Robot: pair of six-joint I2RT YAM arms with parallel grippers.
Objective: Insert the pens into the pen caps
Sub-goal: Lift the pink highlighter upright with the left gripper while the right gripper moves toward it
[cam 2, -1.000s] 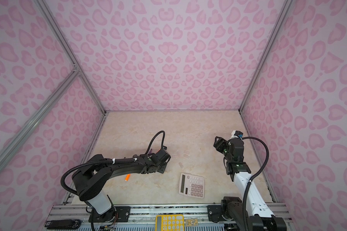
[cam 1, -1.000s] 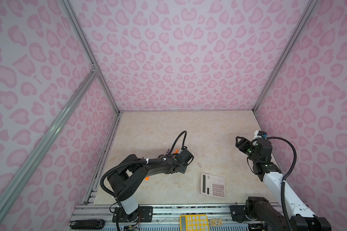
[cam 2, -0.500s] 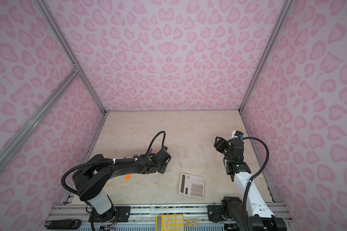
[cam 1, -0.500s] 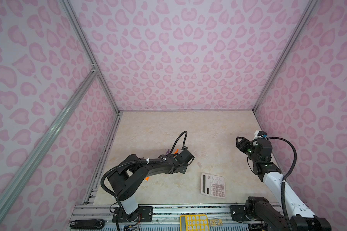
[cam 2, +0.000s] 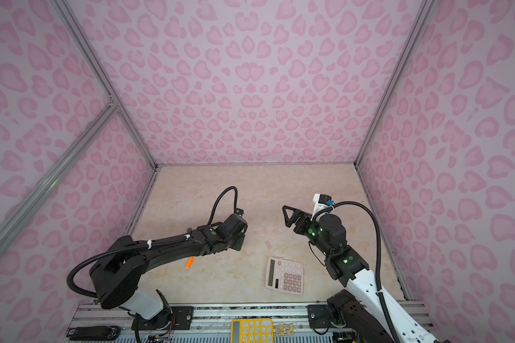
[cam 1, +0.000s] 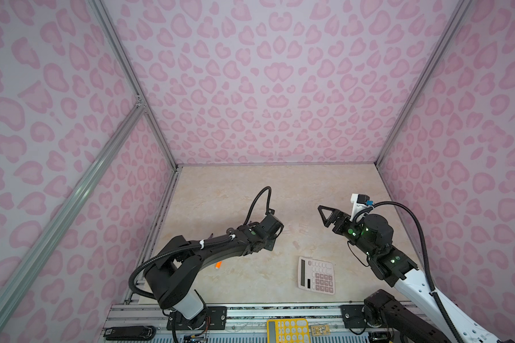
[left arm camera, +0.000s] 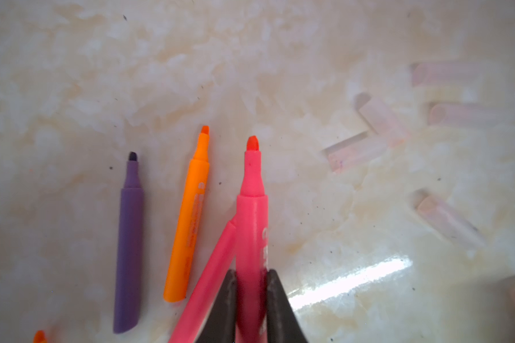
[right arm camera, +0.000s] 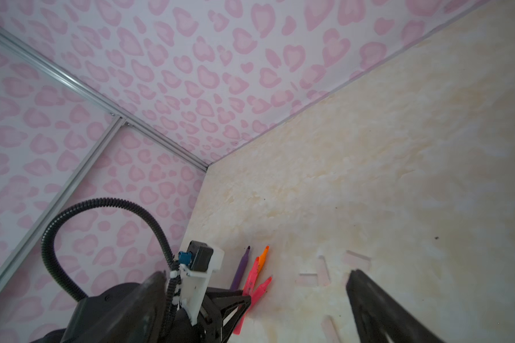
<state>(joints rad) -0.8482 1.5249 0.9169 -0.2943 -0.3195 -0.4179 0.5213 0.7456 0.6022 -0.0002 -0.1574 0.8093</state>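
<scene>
Even, soft light across the booth: crisp from above, hazy up close.
In both top views the walls [cam 1: 280, 89] glow evenly, their pattern stretching toward the edges, and only faint shadows sit on the table [cam 1: 220, 184]. Left wrist view: a white glare streak on the gloss, pen caps [left arm camera: 381, 118] well out of focus, the left gripper [left arm camera: 252, 277] a dark blur on the pink pen [left arm camera: 252, 213]. Right wrist view runs dimmer.

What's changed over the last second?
The right gripper, open, swung inward toward the short clear plastic caps. No pick-up or release shows in the top views. The left gripper, shut on a pink-red marker pen, rose a little; the white calculator stayed put.
</scene>
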